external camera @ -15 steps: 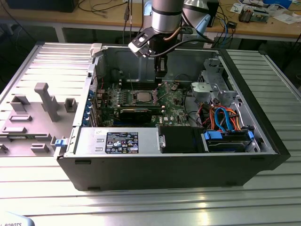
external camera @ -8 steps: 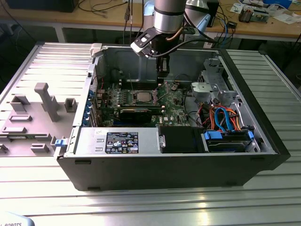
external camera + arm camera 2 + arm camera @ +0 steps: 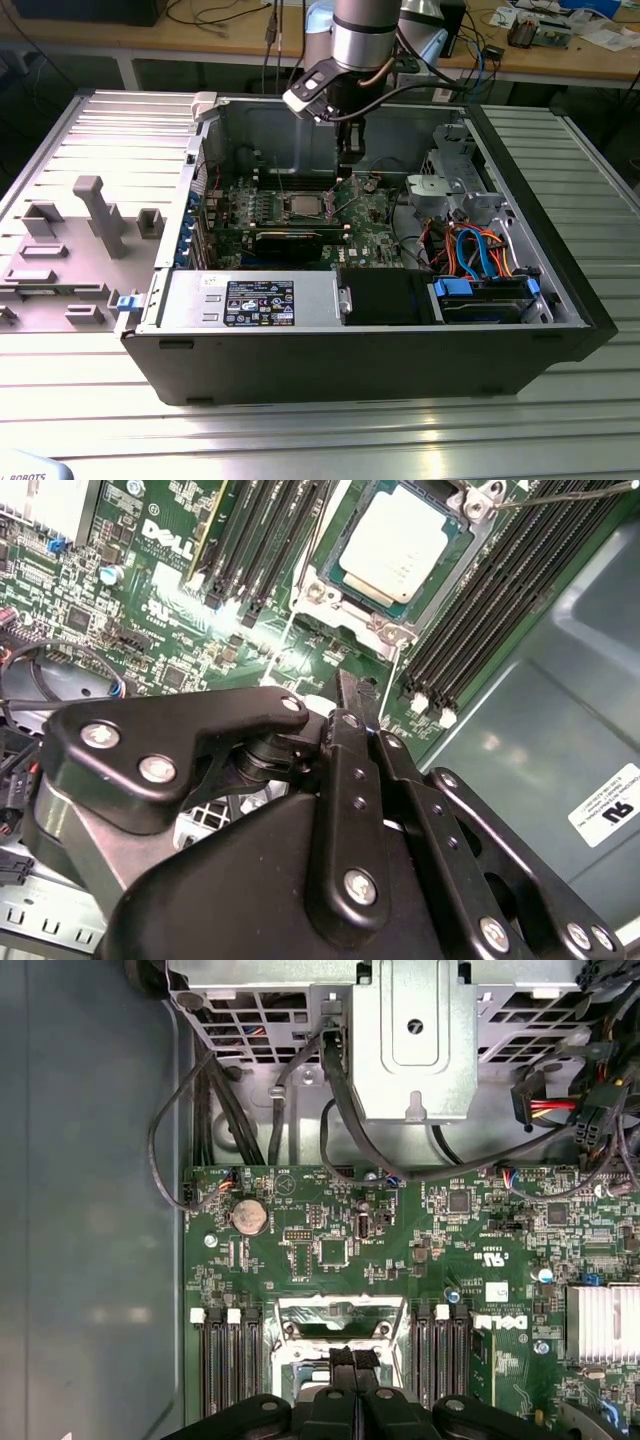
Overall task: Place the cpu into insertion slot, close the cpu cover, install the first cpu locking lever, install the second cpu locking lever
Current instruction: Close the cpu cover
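Presently, the cpu (image 3: 400,540) is seen seated flat in the insertion slot (image 3: 395,630), its silver top uppermost; a thin metal lever (image 3: 560,494) is noted standing clear at one corner of the insertion slot. The gripper (image 3: 352,695) is held raised above the green board, just beside the insertion slot; its fingers (image 3: 343,1368) are pressed together, and nothing is gripped between them.

One cpu (image 3: 398,542), one insertion slot (image 3: 350,608), one computer case (image 3: 350,370), one coin battery (image 3: 249,1216)
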`<move>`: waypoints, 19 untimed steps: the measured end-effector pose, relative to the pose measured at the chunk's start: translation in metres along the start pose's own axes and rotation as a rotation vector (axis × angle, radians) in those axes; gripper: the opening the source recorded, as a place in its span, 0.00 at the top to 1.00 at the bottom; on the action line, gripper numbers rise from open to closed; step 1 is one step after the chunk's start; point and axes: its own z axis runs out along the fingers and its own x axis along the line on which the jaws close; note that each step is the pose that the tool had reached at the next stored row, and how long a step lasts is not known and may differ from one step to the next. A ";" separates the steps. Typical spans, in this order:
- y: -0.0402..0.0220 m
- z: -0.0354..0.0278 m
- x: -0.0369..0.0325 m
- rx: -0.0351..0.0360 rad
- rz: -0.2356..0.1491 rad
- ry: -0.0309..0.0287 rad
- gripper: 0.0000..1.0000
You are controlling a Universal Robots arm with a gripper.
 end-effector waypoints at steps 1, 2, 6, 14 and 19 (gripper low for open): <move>0.0006 0.0000 0.0000 0.0000 0.000 0.0000 0.89; 0.0010 0.0000 0.0000 0.0000 0.000 0.0000 0.89; 0.0033 0.0000 0.0000 0.0000 0.000 -0.0001 0.89; 0.0085 0.0000 0.0001 0.0001 0.000 -0.0001 0.89; 0.0126 0.0000 0.0001 0.0000 0.000 0.0000 0.89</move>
